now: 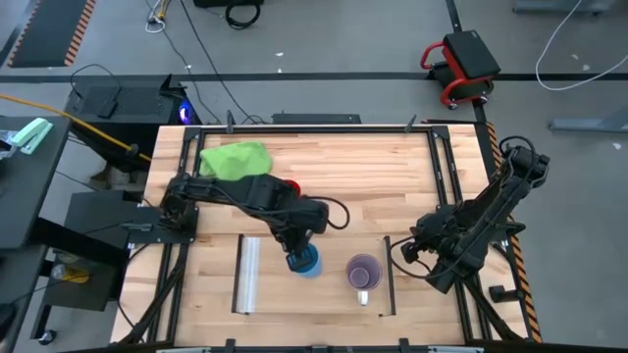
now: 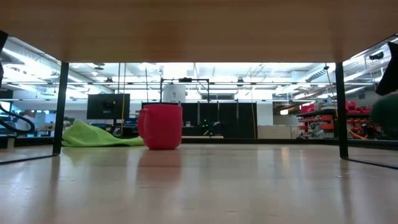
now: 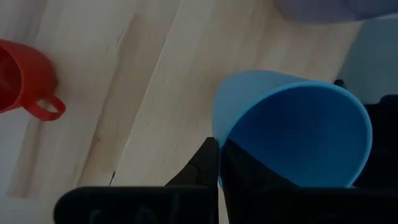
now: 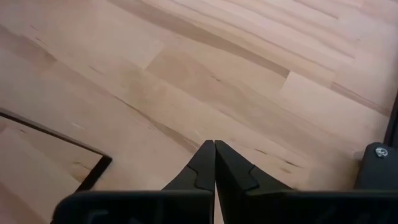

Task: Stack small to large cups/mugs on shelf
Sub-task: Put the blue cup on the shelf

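My left gripper (image 1: 297, 249) is shut on the light-blue cup (image 1: 308, 262) over the light-wood shelf (image 1: 280, 294), between its silvery rail (image 1: 247, 275) and its thin dark rail (image 1: 390, 277). The purple mug (image 1: 364, 272) stands on the shelf to the cup's right, its pale handle (image 1: 363, 297) toward the near edge. The red mug (image 1: 291, 187) stands upright on the table behind my left arm; it also shows in the low view (image 2: 161, 126) and in the left wrist view (image 3: 22, 81). My right gripper (image 4: 214, 155) is shut and empty at the shelf's right end (image 1: 407, 250). My left gripper pinches the light-blue cup's wall at its rim (image 3: 217, 134), one finger (image 3: 202, 165) outside and one finger (image 3: 249, 171) inside the cup. The fingers come from above. The cup's mouth faces the wrist; whether its base is on the shelf, I cannot tell.
A green cloth (image 1: 235, 159) lies at the table's far left, also in the low view (image 2: 93, 135). In the low view the shelf panel (image 2: 199, 28) stands raised on thin dark legs (image 2: 60, 106). Bare wood lies between the silvery rail and the blue cup.
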You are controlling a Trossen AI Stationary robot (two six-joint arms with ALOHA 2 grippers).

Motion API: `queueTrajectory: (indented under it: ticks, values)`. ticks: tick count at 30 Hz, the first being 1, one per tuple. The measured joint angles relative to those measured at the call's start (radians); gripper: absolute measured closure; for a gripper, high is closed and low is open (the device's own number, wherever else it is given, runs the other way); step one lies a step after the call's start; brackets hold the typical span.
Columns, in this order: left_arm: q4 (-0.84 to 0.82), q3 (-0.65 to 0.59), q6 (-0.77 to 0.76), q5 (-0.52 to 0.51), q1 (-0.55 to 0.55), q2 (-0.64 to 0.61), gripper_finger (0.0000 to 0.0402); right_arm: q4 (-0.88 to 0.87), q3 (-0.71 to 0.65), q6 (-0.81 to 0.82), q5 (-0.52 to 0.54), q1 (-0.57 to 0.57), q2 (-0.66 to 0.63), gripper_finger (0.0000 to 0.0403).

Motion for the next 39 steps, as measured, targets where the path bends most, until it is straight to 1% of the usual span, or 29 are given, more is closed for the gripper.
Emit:
queueTrajectory:
  ticks: [6, 18, 24, 29, 32, 36, 39]
  values:
    - [0.003, 0.002, 0.032, 0.018, -0.013, 0.045, 0.0392, 0.000, 0.000, 0.000, 0.003, 0.000, 0.000, 0.0393]
    - [0.000, 0.009, 0.037, 0.009, -0.024, 0.049, 0.0389, -0.002, 0.000, -0.005, 0.016, 0.000, 0.000, 0.0393]
    - [0.005, 0.009, 0.051, 0.047, -0.024, 0.049, 0.0381, -0.002, 0.000, -0.008, 0.018, -0.004, 0.000, 0.0392]
    - [0.058, 0.009, 0.053, 0.073, -0.024, 0.049, 0.0383, -0.002, 0.000, -0.009, 0.025, -0.004, 0.000, 0.0392]
    - [0.065, 0.009, 0.054, 0.083, -0.023, 0.049, 0.0376, -0.002, 0.000, -0.009, 0.025, -0.004, 0.000, 0.0388]
    - [0.065, 0.009, 0.050, 0.078, -0.021, 0.049, 0.0371, -0.001, 0.000, -0.009, 0.025, -0.004, 0.000, 0.0378]
    - [0.063, 0.009, 0.049, 0.053, -0.021, 0.049, 0.0378, -0.002, 0.000, -0.009, 0.025, -0.004, 0.000, 0.0372]
